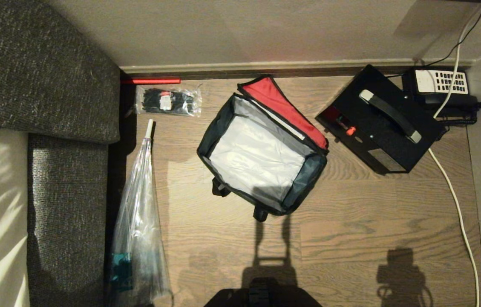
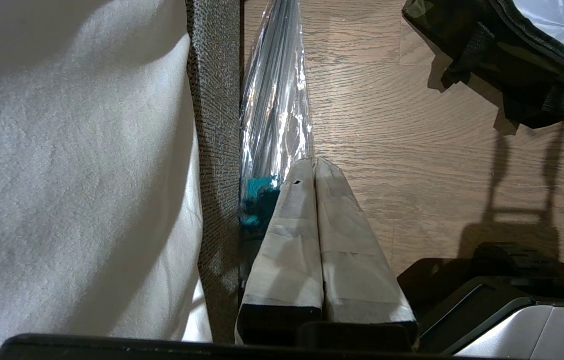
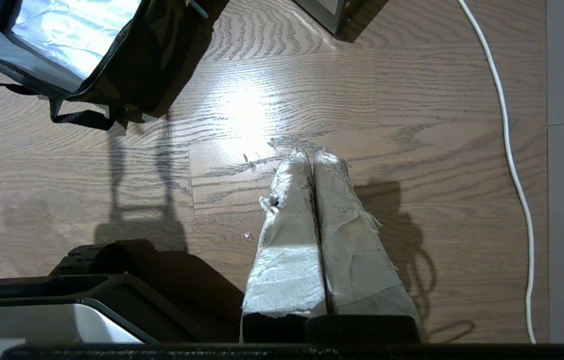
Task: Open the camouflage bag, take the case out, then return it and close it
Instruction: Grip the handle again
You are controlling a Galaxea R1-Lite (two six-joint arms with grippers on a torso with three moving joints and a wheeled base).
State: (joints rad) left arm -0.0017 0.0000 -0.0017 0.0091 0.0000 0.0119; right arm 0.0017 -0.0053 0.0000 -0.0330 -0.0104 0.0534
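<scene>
So the camouflage bag (image 1: 261, 157) is sitting open on the wood floor (image 1: 351, 221), red lid flap thrown back toward the wall, silvery lining showing and nothing inside. The case (image 1: 378, 121) is out, lying on the floor just beside the bag on its right, up against the desk phone (image 1: 440, 87). It's a flat black box with a strap handle across the top.

Both arms are parked low near the robot's base. Left gripper (image 2: 314, 161) has its taped fingers pressed together, holding nothing, hanging by the sofa (image 1: 70, 179) and that clear plastic umbrella (image 1: 138, 221). Right gripper (image 3: 311, 154) same deal, fingers together and empty, over bare floor well short of the case.

My guess is the case looks rigid and a bit shiny, so pinching the flat sides would probably slip. The handle is the obvious grab point, and it should hang fairly level from there. It's nearly as wide as the bag, so it'll need lining up with the opening. The bag itself is soft, walls could fold in if bumped, and the white cable (image 1: 457, 204) runs close by
</scene>
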